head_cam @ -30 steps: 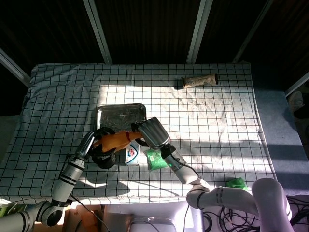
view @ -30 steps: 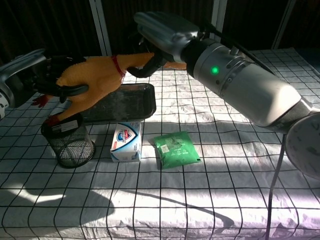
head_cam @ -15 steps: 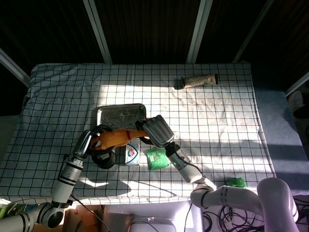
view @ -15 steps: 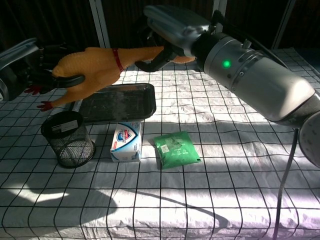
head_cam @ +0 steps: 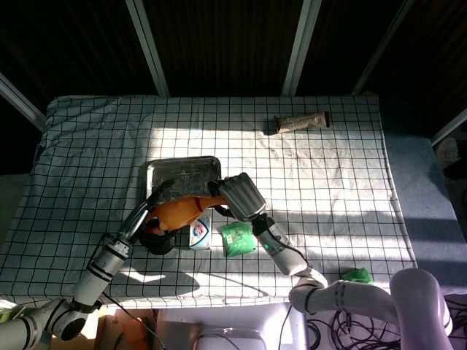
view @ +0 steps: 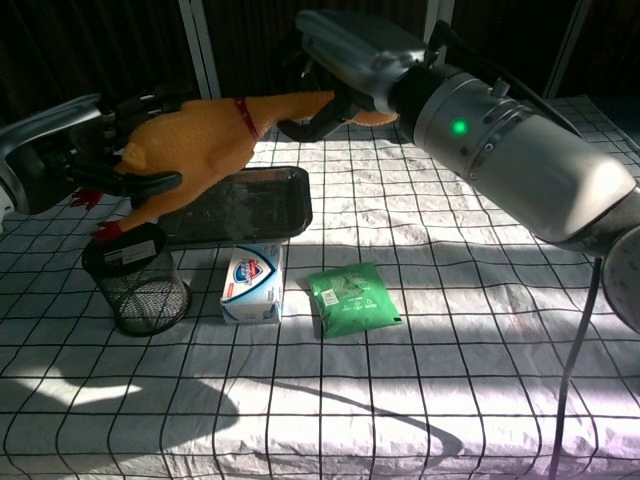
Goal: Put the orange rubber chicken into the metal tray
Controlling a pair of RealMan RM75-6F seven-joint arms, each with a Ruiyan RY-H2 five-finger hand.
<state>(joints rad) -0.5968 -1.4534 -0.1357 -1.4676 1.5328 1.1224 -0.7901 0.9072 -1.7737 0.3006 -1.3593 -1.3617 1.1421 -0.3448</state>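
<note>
The orange rubber chicken (view: 200, 140) hangs in the air above the near left part of the metal tray (view: 262, 205), body to the left, head to the right. My left hand (view: 90, 150) grips its body from the left, fingers wrapped round it. My right hand (view: 340, 65) holds the neck and head end from above. The chicken's red feet dangle just over a black mesh cup (view: 135, 282). In the head view the chicken (head_cam: 182, 210) lies between the left hand (head_cam: 162, 198) and right hand (head_cam: 237, 197), at the near edge of the tray (head_cam: 182, 169).
A soap box (view: 252, 283) and a green packet (view: 350, 297) lie in front of the tray. The mesh cup (head_cam: 157, 237) stands left of the soap box (head_cam: 198, 233). A brown tube (head_cam: 300, 121) lies far back right, and a green item (head_cam: 357, 275) sits at the near right edge.
The chicken stayed about where it was. My left hand shifted slightly; the right hand stayed on the neck.
</note>
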